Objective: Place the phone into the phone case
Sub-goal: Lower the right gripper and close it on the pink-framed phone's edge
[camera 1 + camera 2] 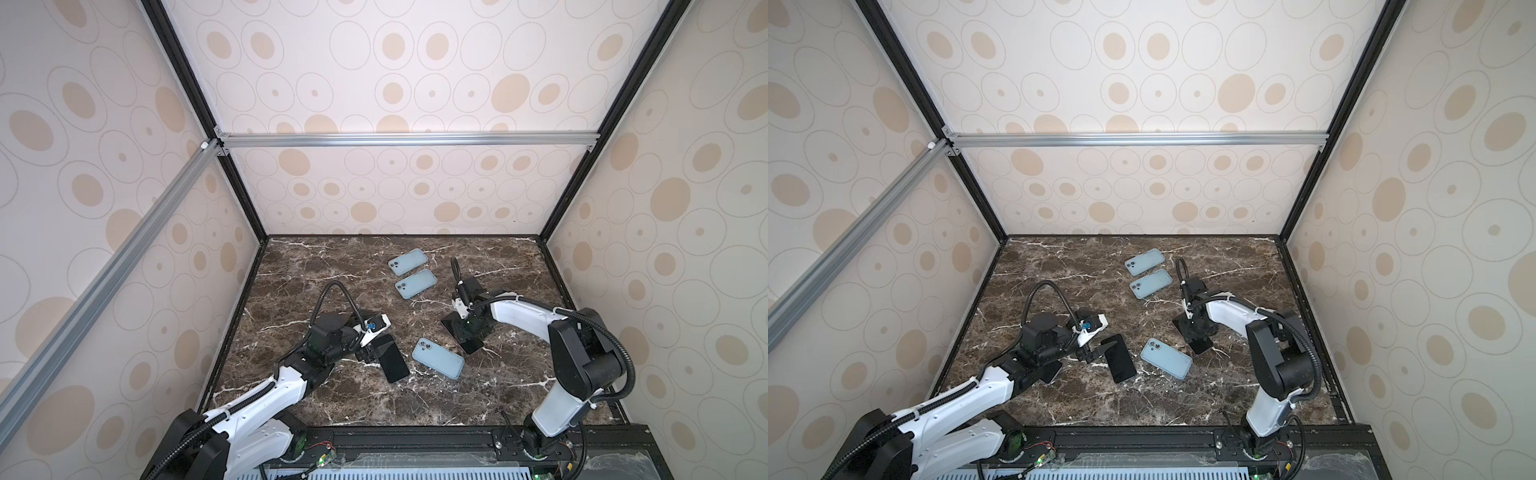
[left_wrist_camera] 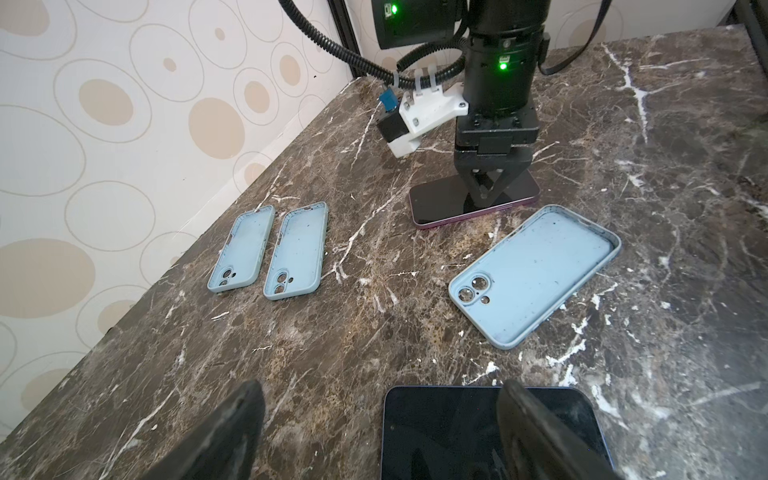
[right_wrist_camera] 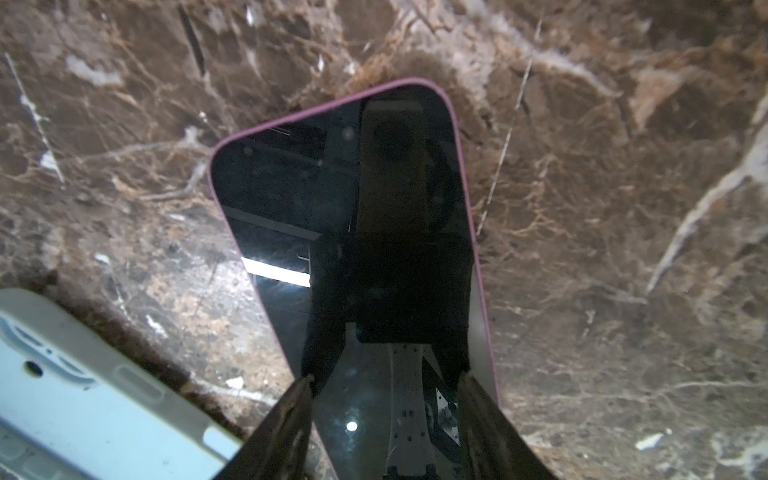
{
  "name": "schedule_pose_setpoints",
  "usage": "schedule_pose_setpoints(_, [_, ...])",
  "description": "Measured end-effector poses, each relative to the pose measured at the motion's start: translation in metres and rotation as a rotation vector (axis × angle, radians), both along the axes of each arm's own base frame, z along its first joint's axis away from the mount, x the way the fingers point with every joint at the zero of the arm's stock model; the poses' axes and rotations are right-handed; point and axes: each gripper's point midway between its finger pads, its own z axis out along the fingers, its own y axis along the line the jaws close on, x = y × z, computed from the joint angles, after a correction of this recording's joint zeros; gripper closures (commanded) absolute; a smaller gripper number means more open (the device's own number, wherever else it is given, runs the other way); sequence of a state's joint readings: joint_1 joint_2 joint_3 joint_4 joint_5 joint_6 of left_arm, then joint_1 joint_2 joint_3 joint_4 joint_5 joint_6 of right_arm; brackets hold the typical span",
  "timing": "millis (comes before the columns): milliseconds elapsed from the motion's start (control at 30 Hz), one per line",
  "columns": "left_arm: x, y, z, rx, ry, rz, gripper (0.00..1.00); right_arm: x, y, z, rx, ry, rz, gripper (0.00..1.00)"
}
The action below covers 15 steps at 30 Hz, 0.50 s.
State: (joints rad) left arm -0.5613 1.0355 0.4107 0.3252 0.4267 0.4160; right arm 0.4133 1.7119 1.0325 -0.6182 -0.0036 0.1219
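Right gripper [image 3: 385,378] hangs low over the purple-rimmed phone [image 3: 291,199], jaws half-closed astride its long edges; gripping yet? Can't tell. It looks a stiff, slick glass slab, flat on the bench [image 3: 623,208], so pinch the rims mid-length. Phone case [image 2: 536,274] lies just beside that gripper, open side up. Left gripper [image 2: 380,386] gapes wide, empty, over a dark phone [image 2: 449,432]. No writing legible
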Motion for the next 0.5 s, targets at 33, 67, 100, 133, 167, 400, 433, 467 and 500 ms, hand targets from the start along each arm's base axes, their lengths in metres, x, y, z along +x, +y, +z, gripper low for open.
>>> schedule_pose_setpoints(33, [0.0003, 0.0002, -0.0001, 0.001, 0.0, 0.002, 0.13, 0.0, 0.0001, 0.0, 0.0, 0.0, 0.0, 0.38])
schedule_pose_setpoints(67, [0.0004, 0.0004, 0.0, 0.001, -0.001, 0.003, 0.13, 0.0, 0.0004, 0.0001, 0.002, 0.0, 0.003, 0.34])
schedule_pose_setpoints(100, [0.0005, 0.0005, 0.0001, 0.001, -0.001, 0.004, 0.13, -0.0003, 0.0007, 0.0004, 0.002, 0.002, 0.006, 0.33])
schedule_pose_setpoints(133, [0.0005, 0.0005, 0.0004, 0.001, -0.002, 0.004, 0.13, -0.0003, 0.0009, 0.0006, 0.003, 0.003, 0.005, 0.31])
schedule_pose_setpoints(167, [0.0007, 0.0007, 0.0007, 0.0, -0.003, 0.005, 0.13, -0.0004, 0.0012, 0.0007, 0.004, 0.005, 0.008, 0.26])
schedule_pose_setpoints(400, [0.0006, 0.0008, 0.0015, 0.0, -0.006, 0.006, 0.13, -0.0018, -0.0012, 0.0008, -0.014, 0.012, 0.023, 0.15])
schedule_pose_setpoints(433, [0.0006, 0.0008, 0.0015, 0.0, -0.006, 0.006, 0.13, -0.0022, -0.0021, 0.0006, -0.02, 0.013, 0.026, 0.14])
schedule_pose_setpoints(467, [0.0006, 0.0008, 0.0015, 0.0, -0.006, 0.006, 0.13, -0.0026, -0.003, 0.0005, -0.025, 0.014, 0.03, 0.13])
schedule_pose_setpoints(500, [0.0006, 0.0009, 0.0014, 0.0, -0.005, 0.006, 0.13, -0.0028, -0.0038, 0.0004, -0.03, 0.015, 0.032, 0.12])
